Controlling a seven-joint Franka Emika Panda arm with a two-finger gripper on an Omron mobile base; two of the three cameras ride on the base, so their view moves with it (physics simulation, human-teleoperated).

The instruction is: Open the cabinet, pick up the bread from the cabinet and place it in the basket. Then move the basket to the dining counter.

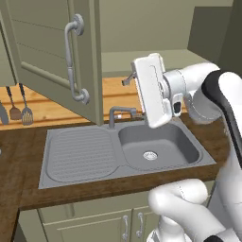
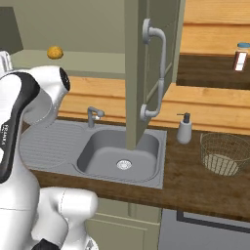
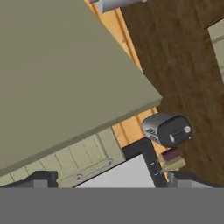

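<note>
The arm reaches up over the sink (image 1: 75, 156), its hand raised level with the cabinet's (image 1: 42, 52) open door and pointing to the left. The gripper (image 3: 109, 177) seems to be spread fully, with nothing between its tips, though they barely show. The bread (image 2: 54, 52) sits on the cabinet shelf. The basket (image 2: 225, 152) stands on the worktop (image 2: 195, 180) right of the sink, beside a soap dispenser (image 2: 184, 128).

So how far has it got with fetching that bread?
Done: the cabinet door hangs open over the sink. In hand: nothing; the arm is raised near the shelf and its jaws are open. Left: the bread sits on the cabinet shelf, the basket waits on the worktop, not yet moved to the dining counter.
</note>
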